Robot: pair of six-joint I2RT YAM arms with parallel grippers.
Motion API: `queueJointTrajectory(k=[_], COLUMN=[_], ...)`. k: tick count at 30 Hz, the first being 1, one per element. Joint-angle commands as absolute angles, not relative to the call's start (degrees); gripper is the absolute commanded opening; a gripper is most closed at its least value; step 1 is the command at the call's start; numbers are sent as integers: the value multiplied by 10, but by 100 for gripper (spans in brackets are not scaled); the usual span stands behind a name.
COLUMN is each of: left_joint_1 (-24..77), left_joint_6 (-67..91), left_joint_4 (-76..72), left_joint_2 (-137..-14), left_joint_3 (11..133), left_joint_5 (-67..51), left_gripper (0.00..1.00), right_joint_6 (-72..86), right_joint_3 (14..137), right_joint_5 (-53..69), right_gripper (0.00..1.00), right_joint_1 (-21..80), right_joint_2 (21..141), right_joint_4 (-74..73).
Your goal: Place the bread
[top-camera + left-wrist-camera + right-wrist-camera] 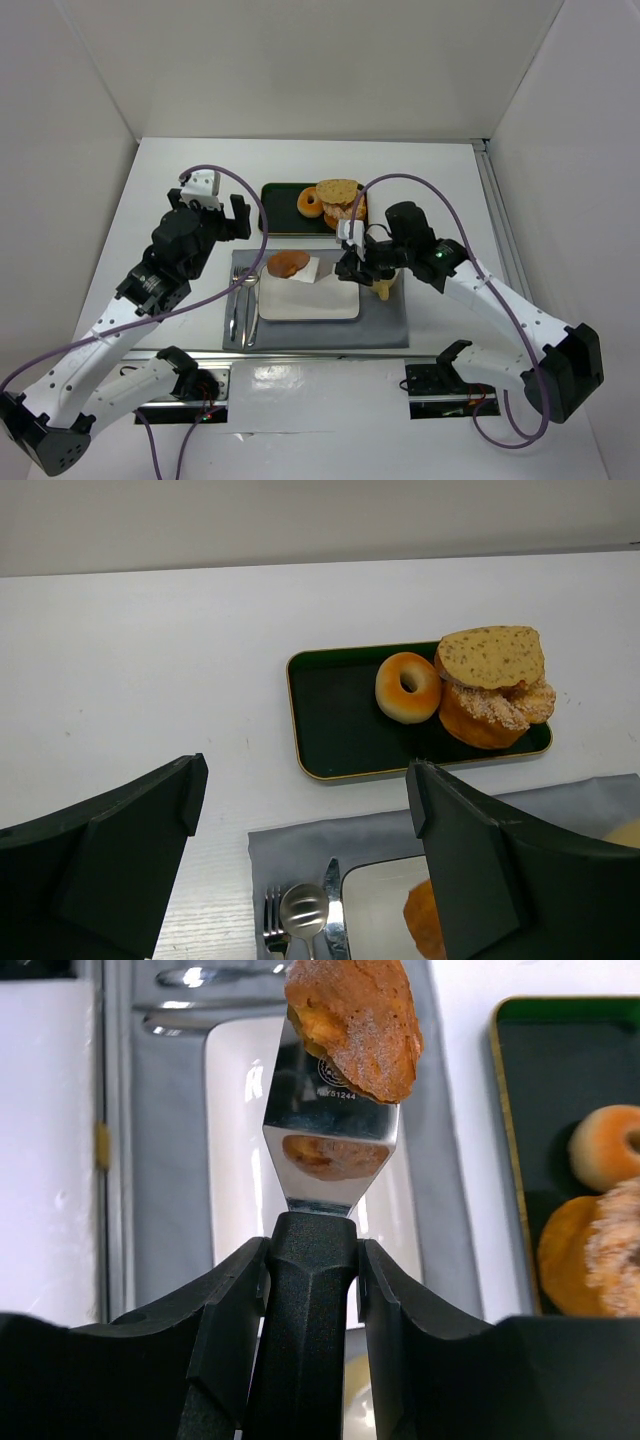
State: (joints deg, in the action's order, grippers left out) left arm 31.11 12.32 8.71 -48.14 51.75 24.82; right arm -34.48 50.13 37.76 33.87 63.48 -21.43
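Observation:
The bread (289,263), a small orange-brown roll, lies on the tip of a metal spatula blade (318,268) over the far left corner of the white plate (310,305). My right gripper (352,262) is shut on the spatula's black handle (305,1310). In the right wrist view the bread (352,1025) sits at the end of the blade (330,1150), above the plate (235,1110). My left gripper (238,215) is open and empty, left of the tray. In the left wrist view its fingers (450,850) hide most of the bread (425,920).
A dark green tray (280,215) at the back holds a glazed donut (310,203) and a tan loaf slice on a crumb-topped bun. A grey mat (385,320) lies under the plate, with cutlery (243,300) on its left. A yellowish cup (385,288) stands under my right arm.

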Motion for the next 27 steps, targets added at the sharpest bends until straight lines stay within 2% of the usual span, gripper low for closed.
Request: queueJointTrajectory(k=[1,16,27], left_joint_1=[313,313,313], left_joint_6=[126,126,126], left_joint_4=[58,58,58], left_joint_2=[-481,-470,-460], left_joint_3=[517,517,517], left_joint_5=[250,250,250], left_gripper=[100,100,100], right_joint_6=[-389,-449,-460], right_joint_3=[509,548,594], right_joint_5=[420,431,376], right_gripper=[0,0,0], right_joint_1=[337,342,368], right_joint_2=[627,713,765], right_joint_4=[-264,-358,-388])
